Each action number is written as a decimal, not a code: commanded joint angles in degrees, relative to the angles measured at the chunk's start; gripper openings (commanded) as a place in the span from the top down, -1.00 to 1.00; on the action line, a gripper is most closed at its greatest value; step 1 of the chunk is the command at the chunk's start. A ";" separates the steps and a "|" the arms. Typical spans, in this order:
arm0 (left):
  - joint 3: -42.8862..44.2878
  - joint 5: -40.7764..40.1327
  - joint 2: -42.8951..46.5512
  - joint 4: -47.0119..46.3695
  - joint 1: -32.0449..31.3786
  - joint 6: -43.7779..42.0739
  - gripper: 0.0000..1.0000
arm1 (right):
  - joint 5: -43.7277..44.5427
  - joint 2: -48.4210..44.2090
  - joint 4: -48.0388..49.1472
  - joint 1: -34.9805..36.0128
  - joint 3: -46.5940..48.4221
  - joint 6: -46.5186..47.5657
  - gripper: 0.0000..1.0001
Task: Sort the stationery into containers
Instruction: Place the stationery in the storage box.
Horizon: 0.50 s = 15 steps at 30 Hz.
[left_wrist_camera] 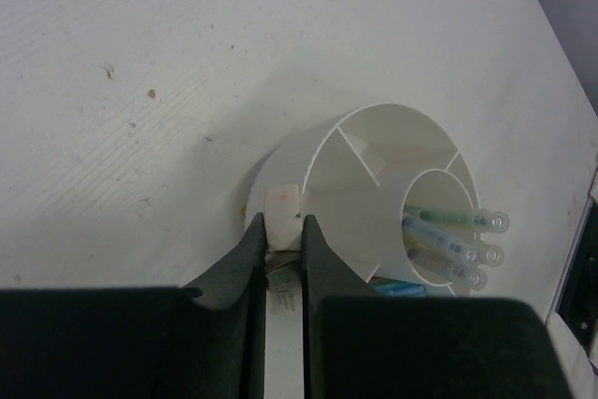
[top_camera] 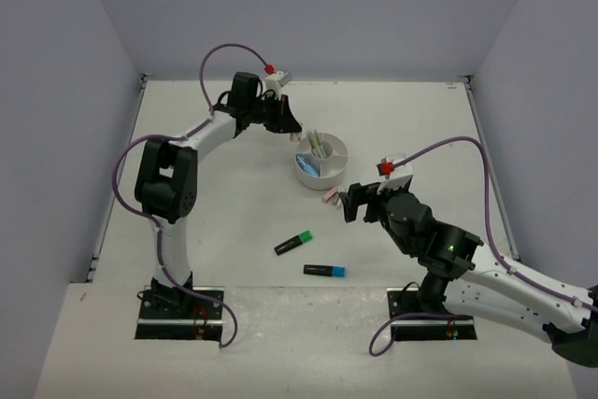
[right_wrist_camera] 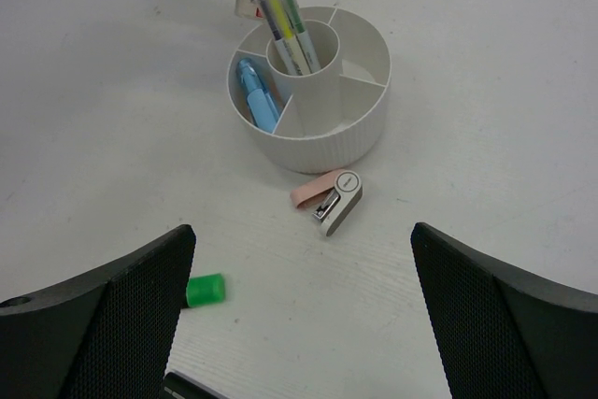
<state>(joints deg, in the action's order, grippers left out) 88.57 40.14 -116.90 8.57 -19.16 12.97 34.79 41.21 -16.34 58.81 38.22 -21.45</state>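
The left fingers (left_wrist_camera: 250,249) are pinched almost shut on an eraser (left_wrist_camera: 282,215), holding it right at the organiser (left_wrist_camera: 374,151) rim with a wedge just beyond their tips, probably so it can drop there rather than into the central cup, which the pens (left_wrist_camera: 458,235) fill. The right fingers (top_camera: 352,203) stand spread wide and empty above the desk (right_wrist_camera: 486,63), a pink piece (right_wrist_camera: 327,200) lying between and just ahead of them, likely the next pick; the green highlighter (top_camera: 293,243) and blue highlighter (top_camera: 324,270) lie behind them, unsorted
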 commanded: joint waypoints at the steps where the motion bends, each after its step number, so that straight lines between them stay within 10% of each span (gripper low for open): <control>1: -1.56 1.26 3.51 -2.24 -0.88 1.09 1.00 | -0.59 -0.34 0.69 -0.27 0.28 -0.43 -0.98; 15: -2.35 -5.58 7.92 -3.48 -3.95 1.88 1.00 | -0.86 0.10 0.78 -0.80 0.19 -0.78 -0.97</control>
<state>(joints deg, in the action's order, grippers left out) 86.39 36.15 -112.45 7.62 -21.31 14.35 34.26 41.25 -16.34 58.41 38.22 -21.61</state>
